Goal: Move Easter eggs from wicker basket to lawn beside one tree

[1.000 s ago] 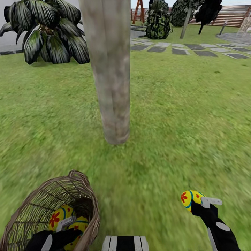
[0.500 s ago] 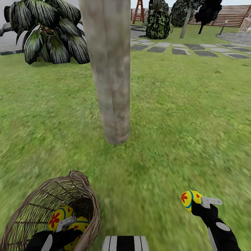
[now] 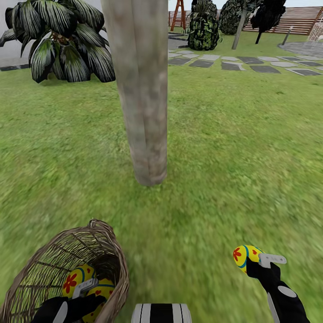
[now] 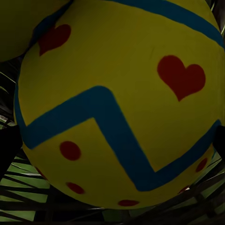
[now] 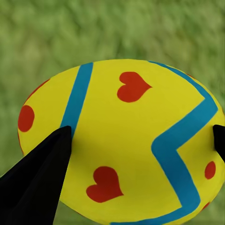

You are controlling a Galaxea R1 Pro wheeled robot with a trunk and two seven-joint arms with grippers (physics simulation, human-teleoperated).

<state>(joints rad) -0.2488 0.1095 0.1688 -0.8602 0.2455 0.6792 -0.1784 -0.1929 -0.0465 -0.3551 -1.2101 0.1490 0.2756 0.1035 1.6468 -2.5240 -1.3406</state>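
**Ana:** While the trunk (image 3: 142, 89) fills the upper middle of the head view, where do the eggs sit?

**Ben:** Two eggs (image 3: 77, 277) lie in the basket (image 3: 101, 237) at the lower left of the frame, one partly behind the other. A third egg (image 3: 243, 256) is at the lower right, above the lawn (image 3: 233, 148).

**Ana:** What holds that third egg?

**Ben:** The right pincer (image 3: 253, 262) is clenched on it. In the right wrist view the egg (image 5: 122, 140) sits between two dark fingers (image 5: 37, 178), with blurred grass behind it.

**Ana:** And the left pincer?

**Ben:** The left pincer (image 3: 85, 289) reaches into the basket, right at the eggs. In the left wrist view one egg (image 4: 117, 103) is very close, with dark finger edges at both sides and weave below it. I cannot tell whether the fingers press on it or just flank it.

**Ana:** How does the basket stand?

**Ben:** It looks tilted, its mouth facing up, braided rim toward the trunk.

**Ana:** Anything else?

**Ben:** A palm (image 3: 63, 40) stands at the upper left, paving slabs (image 3: 242, 63) and dark bushes (image 3: 204, 27) at the upper right.
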